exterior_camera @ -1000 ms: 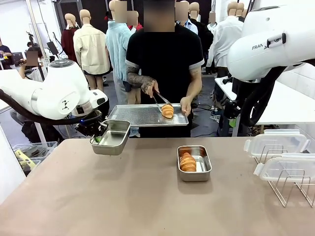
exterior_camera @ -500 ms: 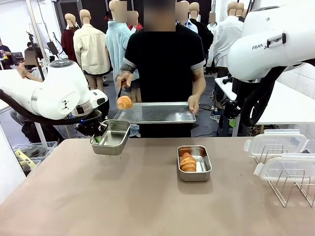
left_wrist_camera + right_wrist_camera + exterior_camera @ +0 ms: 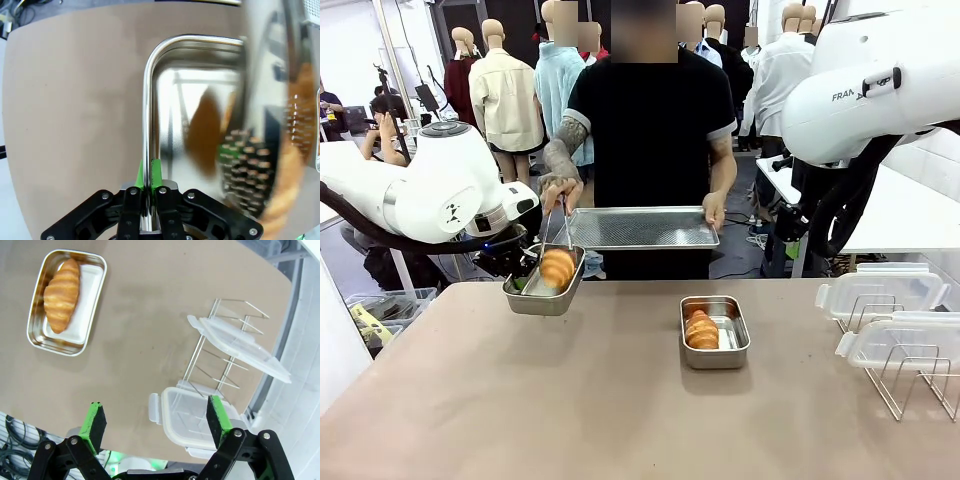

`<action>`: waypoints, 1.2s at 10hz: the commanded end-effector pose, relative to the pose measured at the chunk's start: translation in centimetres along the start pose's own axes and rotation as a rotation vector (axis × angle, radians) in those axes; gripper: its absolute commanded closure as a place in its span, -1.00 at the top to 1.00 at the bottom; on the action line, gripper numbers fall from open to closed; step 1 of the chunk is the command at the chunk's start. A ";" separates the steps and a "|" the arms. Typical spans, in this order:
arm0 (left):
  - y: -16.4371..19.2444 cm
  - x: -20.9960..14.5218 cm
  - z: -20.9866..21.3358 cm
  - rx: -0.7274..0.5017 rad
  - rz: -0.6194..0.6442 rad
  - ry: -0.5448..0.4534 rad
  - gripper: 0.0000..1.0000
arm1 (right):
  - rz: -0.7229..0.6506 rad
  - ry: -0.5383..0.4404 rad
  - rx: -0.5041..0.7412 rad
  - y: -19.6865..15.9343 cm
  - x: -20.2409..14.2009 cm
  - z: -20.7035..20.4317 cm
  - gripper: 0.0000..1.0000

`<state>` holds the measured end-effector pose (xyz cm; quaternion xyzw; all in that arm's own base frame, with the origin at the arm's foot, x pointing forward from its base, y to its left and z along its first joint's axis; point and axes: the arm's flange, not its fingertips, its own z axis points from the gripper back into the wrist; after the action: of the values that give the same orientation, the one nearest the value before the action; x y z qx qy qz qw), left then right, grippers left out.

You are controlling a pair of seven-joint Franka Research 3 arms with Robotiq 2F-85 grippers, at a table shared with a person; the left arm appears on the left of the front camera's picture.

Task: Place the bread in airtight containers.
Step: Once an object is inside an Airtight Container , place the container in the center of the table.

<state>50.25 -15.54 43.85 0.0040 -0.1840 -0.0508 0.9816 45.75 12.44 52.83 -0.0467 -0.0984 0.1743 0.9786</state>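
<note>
My left gripper [image 3: 523, 279] is shut on the rim of a steel tin [image 3: 542, 294], which it holds above the table's far left; its green pads [image 3: 156, 172] clamp that rim [image 3: 147, 125]. A person's tongs [image 3: 556, 222] lower a golden croissant [image 3: 557, 267] into this tin. The croissant [image 3: 292, 150] appears blurred at the right of the left wrist view. A second croissant [image 3: 700, 328] lies in the other tin [image 3: 714, 352] on the table, also seen as a croissant [image 3: 62, 294] in a tin [image 3: 90, 300]. My right gripper [image 3: 157, 417] is open high above the table.
The person holds a perforated steel tray [image 3: 640, 228] in the other hand. A wire rack [image 3: 910, 370] with two clear lids [image 3: 880, 292] stands at the table's right; the lids [image 3: 182, 415] lie under my right gripper.
The person has carried the croissant with tongs from the tray leftward and down into the tin that my left gripper holds. Neither arm has moved.
</note>
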 end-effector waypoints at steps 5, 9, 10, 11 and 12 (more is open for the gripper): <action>0.0 0.4 0.3 -0.002 0.002 -0.007 -1.00 | 0.008 0.014 -0.019 -0.1 0.3 0.2 1.00; 0.0 0.4 0.3 -0.002 0.002 -0.007 -1.00 | 0.008 0.014 -0.019 -0.1 0.3 0.2 1.00; 0.0 0.4 0.3 -0.002 0.002 -0.007 -1.00 | 0.008 0.014 -0.019 -0.1 0.3 0.2 1.00; 0.0 0.4 0.3 -0.002 0.002 -0.007 -1.00 | 0.008 0.014 -0.019 -0.1 0.3 0.2 1.00; 0.0 0.4 0.3 -0.002 0.002 -0.007 -1.00 | 0.008 0.014 -0.019 -0.1 0.3 0.2 1.00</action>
<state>50.25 -15.54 43.85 0.0040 -0.1839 -0.0509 0.9816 45.75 12.44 52.83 -0.0467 -0.0984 0.1743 0.9786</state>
